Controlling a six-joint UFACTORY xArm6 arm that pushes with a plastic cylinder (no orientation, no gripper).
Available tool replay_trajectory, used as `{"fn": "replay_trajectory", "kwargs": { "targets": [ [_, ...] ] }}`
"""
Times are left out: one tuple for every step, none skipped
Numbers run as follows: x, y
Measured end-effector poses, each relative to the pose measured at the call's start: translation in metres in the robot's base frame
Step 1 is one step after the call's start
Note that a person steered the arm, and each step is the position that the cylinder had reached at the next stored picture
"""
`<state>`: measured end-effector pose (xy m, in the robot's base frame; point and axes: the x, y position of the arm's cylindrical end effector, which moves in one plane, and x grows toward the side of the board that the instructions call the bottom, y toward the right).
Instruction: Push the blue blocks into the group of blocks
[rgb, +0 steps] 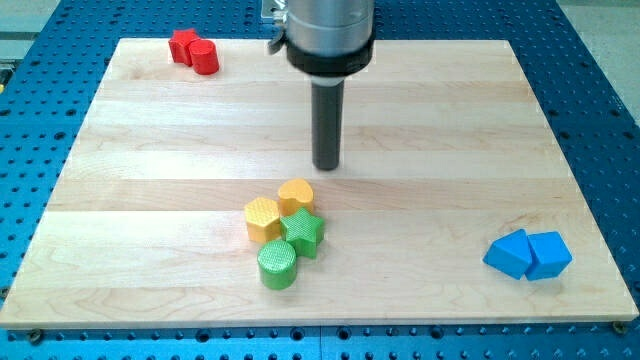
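Two blue blocks sit touching at the view's lower right: a blue triangular block (507, 253) and a blue cube-like block (549, 254). A group sits at lower centre: a yellow hexagon (262, 219), a yellow heart (296, 196), a green star (303, 233) and a green cylinder (277, 265). My tip (327, 166) rests on the board just above and right of the yellow heart, far to the left of the blue blocks.
A red star (183, 45) and a red cylinder (205, 57) sit together at the board's top left corner. The wooden board (120, 200) lies on a blue perforated table (600, 120).
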<state>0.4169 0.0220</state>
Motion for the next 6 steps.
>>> {"fn": "replay_trajectory", "kwargs": {
  "targets": [
    [0.006,0.021],
    [0.03,0.165],
    [0.077,0.284],
    [0.158,0.304],
    [0.159,0.222],
    [0.159,0.093]
  ]
}}
